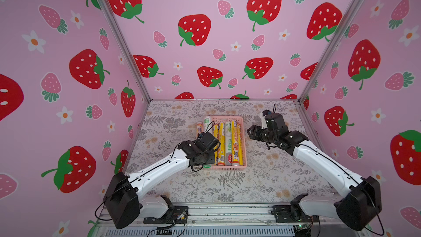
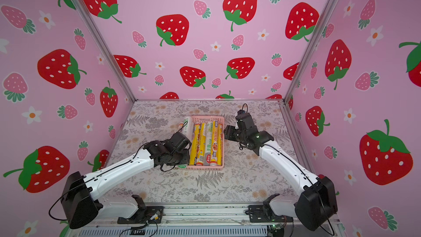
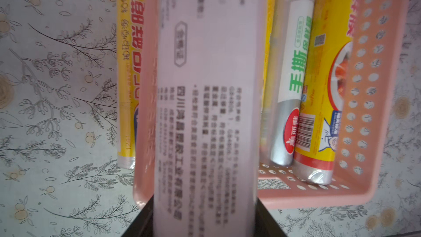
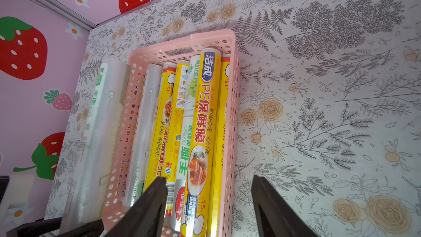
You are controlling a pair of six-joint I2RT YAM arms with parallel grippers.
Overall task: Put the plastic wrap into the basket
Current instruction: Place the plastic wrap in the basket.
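Top views both show the white roll (image 1: 207,123) seemingly over the left rim of the basket (image 1: 227,168). Left wrist, blurred: your left gripper (image 3: 205,224) clamps it; released here, it may drop outside beside the yellow roll (image 3: 129,64). Right wrist: right gripper (image 4: 207,178) spread, empty.
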